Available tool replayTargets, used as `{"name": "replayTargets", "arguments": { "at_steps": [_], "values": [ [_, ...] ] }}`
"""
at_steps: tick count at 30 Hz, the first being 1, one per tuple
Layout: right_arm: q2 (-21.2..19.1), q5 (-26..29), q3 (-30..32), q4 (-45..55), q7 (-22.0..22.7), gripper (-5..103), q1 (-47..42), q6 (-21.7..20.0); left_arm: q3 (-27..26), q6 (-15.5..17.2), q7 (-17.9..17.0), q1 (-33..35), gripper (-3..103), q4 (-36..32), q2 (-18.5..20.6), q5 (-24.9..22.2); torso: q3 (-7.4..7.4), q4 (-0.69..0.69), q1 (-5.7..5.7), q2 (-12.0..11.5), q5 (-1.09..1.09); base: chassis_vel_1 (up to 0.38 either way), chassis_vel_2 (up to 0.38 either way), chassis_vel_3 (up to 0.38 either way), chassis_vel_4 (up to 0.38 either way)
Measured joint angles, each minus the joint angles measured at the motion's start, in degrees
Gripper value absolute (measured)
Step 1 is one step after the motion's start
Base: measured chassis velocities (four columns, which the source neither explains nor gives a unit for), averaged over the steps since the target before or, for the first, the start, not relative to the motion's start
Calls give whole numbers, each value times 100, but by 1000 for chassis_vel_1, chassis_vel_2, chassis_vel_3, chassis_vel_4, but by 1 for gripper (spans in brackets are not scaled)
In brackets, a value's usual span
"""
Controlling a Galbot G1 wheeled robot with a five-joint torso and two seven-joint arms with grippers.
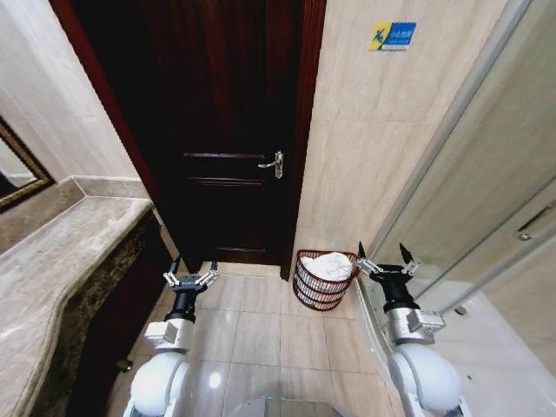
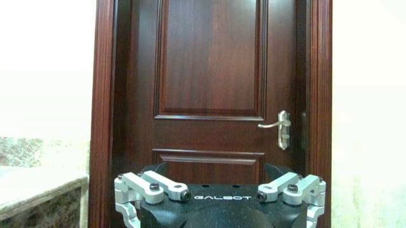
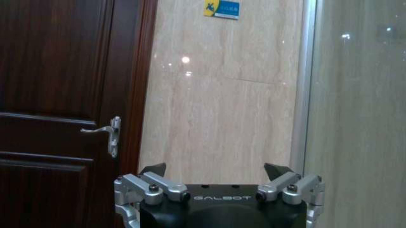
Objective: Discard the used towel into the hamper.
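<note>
The hamper (image 1: pixel 314 293), a small dark reddish-brown slatted basket, stands on the floor against the beige wall just right of the door. A white towel (image 1: pixel 328 265) lies bunched inside it, filling the top. My right gripper (image 1: pixel 382 253) is held up just right of the hamper, open and holding nothing; in the right wrist view the right gripper (image 3: pixel 214 167) faces the beige wall. My left gripper (image 1: pixel 192 272) hangs open and holding nothing, well left of the hamper, and in the left wrist view the left gripper (image 2: pixel 216 168) points at the door.
A dark wooden door (image 1: pixel 226 130) with a metal handle (image 1: pixel 274 163) is straight ahead and shut. A marble counter (image 1: pixel 61 261) runs along the left. A glass shower partition (image 1: pixel 486 208) stands at the right. Beige floor tiles (image 1: pixel 261 326) lie between my arms.
</note>
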Motion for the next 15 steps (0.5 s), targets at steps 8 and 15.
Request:
{"name": "replayTargets", "arguments": {
  "at_steps": [8,15],
  "values": [
    [2,-9,-6,-8,-37,100,-22,11,-19,-64,-1,37,100,15,-1,18,0,0,0,-1,-1,76,-78,-84,71],
    [16,-17,0,-46,-59,100,-53,72,33,-81,2,55,100,11,-30,53,0,0,0,-1,0,84,-80,-84,80]
  ]
}}
